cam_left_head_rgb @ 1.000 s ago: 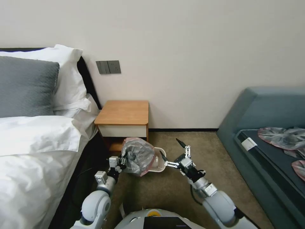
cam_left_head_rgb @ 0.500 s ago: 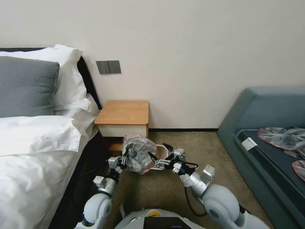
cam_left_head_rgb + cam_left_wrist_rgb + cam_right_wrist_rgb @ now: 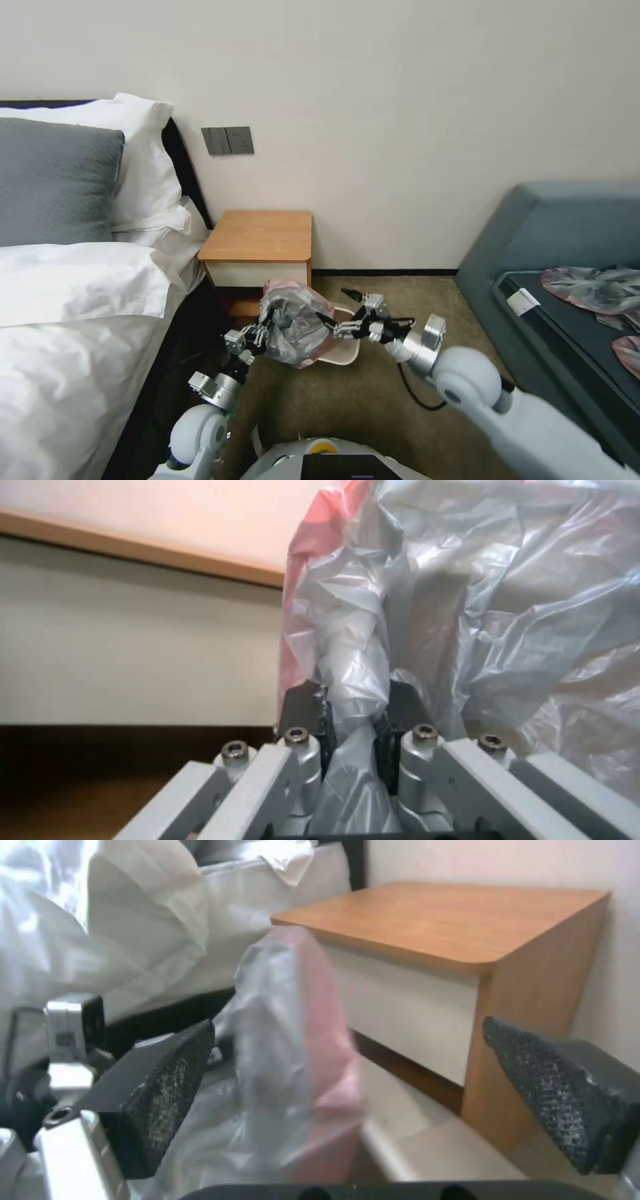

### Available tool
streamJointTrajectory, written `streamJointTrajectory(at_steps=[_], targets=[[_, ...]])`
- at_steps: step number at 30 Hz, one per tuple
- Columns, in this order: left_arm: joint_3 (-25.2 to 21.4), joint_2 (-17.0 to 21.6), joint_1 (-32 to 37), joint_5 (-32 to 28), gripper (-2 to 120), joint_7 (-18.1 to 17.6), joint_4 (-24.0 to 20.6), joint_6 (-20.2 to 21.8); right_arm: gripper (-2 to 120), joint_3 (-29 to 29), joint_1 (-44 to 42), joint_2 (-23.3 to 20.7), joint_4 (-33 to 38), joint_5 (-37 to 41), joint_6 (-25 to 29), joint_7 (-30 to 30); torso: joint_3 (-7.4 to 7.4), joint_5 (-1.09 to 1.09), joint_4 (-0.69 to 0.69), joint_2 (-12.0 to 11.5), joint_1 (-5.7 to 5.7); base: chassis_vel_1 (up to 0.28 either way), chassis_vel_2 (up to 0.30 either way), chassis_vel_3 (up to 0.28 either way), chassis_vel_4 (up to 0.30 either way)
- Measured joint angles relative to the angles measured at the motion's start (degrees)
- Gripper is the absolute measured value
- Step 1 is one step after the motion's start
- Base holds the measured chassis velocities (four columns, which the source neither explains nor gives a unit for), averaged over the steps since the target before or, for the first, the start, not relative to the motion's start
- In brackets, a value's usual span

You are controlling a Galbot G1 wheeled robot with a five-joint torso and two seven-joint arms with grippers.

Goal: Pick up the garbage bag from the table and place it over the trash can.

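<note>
Crinkly grey plastic, the garbage bag [image 3: 295, 324] stays pinched in the left gripper [image 3: 259, 333] while the right gripper [image 3: 338, 308], fingers spread, has reached its pink rim above the trash can [image 3: 348, 349].

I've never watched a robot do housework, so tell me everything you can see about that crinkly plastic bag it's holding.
The garbage bag is thin, crumpled, translucent grey plastic with a pink rim. It is bunched into a puffy ball, off the table and held low over the trash can on the carpet. The left gripper has its jaws shut on a twisted fold of the plastic. The right gripper, jaws open wide, reaches at the bag's pink edge from the other side without clamping it.
</note>
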Motion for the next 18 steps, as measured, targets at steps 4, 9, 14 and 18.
streamJointTrajectory(at_steps=[4,9,14,18], targets=[[-0.1,-0.3,-0.1,-0.5,9,1.6,0.4,-0.5,100,-1.7,3.1,-1.2,-0.4,8.3,-1.0,0.6,0.0,0.0,0.01,0.0,0.0,0.0,0.0,0.0,0.0],[-0.1,-0.4,-0.4,-0.7,9,1.9,0.6,-0.5,100,-3.1,4.2,-1.1,-1.1,9.8,-1.1,-0.2,0.0,0.0,0.0,0.0,0.0,0.0,0.0,0.0,0.0],[-0.2,-0.4,-0.6,-1.1,9,1.9,0.6,-0.5,88,-5.2,5.9,-1.3,-2.0,8.6,-1.1,-1.1,0.0,0.0,0.01,0.0,0.0,0.0,0.0,0.0,0.0],[-0.2,-0.5,-0.6,-1.3,9,1.9,0.6,-0.5,75,-6.2,7.0,-1.3,-2.9,8.0,-1.1,-1.6,0.0,-0.01,0.0,0.0,0.0,0.0,0.0,0.0,0.0]])
